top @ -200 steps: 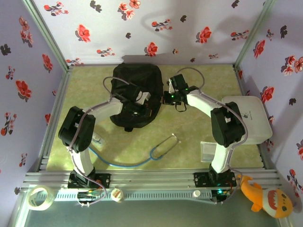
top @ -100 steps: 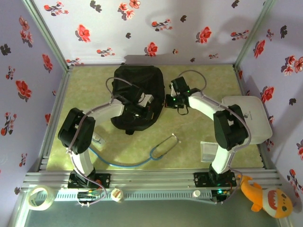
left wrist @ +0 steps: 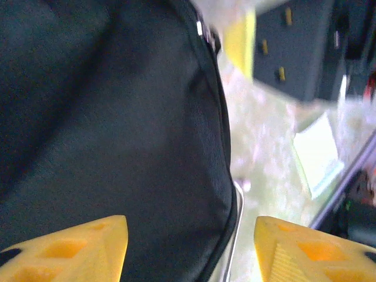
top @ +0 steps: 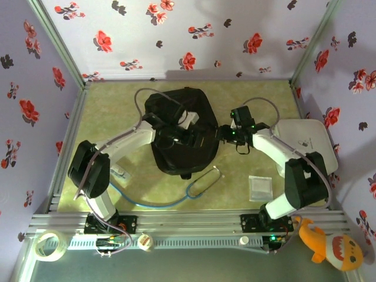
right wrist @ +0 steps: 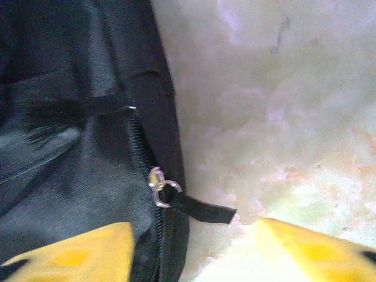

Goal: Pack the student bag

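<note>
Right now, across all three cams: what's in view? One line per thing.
student bag: 1, black, table centre
zip pull: 1, silver ring with black tab, on the bag's edge
stethoscope: 1, blue tubing, on the table nearer the arm bases than the bag
white board: 1, white, right side of the table
clear packet: 1, see-through, near right of the table
tape roll: 1, pale, near left corner, off the table
plush toy: 1, orange, near right corner, off the table
left gripper: 1, yellow fingers, open, over the bag
right gripper: 1, yellow fingers, open, by the zip pull
</note>
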Tool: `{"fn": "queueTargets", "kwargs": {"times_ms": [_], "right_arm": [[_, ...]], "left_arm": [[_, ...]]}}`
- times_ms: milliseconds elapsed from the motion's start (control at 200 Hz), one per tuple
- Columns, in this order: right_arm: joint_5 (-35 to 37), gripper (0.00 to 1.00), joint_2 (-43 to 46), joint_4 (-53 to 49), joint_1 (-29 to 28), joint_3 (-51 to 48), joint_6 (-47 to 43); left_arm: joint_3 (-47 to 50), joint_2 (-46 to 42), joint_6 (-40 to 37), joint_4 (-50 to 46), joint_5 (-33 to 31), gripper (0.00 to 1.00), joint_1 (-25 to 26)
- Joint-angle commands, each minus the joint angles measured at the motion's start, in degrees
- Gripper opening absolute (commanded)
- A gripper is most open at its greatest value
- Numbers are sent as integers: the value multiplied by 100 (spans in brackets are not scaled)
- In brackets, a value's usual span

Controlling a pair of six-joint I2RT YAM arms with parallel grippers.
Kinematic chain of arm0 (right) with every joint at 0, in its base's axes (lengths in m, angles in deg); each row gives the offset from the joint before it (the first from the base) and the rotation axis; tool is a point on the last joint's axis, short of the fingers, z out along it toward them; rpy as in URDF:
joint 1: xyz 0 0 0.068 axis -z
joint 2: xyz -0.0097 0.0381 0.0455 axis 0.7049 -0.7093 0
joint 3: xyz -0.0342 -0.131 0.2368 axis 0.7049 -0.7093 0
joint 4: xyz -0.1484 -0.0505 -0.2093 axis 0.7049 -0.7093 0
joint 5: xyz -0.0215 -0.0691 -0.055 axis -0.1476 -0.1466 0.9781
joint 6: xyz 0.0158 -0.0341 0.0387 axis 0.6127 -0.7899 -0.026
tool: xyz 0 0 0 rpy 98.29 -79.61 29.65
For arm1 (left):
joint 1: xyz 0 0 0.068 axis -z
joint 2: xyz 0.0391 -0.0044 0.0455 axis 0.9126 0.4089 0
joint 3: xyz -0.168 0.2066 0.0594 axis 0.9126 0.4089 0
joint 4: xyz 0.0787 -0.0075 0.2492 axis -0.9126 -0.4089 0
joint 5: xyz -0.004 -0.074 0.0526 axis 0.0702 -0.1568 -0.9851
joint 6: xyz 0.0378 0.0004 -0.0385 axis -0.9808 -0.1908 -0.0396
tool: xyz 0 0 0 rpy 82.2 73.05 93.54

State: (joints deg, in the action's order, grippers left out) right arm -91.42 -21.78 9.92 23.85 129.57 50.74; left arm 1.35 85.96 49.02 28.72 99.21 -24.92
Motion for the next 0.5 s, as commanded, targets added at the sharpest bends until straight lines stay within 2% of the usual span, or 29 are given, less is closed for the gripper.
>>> {"fn": "queueTargets", "kwargs": {"times_ms": [0,130,375,495], "right_arm": [[53,68,370,421,31,216,219],[217,74,283,661,45,306,271],[18,75,-351,729,92,683,245],[-87,75,-700,694,93,899,210]], "left_arm": [[-316,-115,313,-36,-679,61,-314],[-660,192,554,100,-922,61,-480],[-1543,1131,974,-130,-1686,55,-561],[-2061,1598,980,-198,-1639,54,-582]]}}
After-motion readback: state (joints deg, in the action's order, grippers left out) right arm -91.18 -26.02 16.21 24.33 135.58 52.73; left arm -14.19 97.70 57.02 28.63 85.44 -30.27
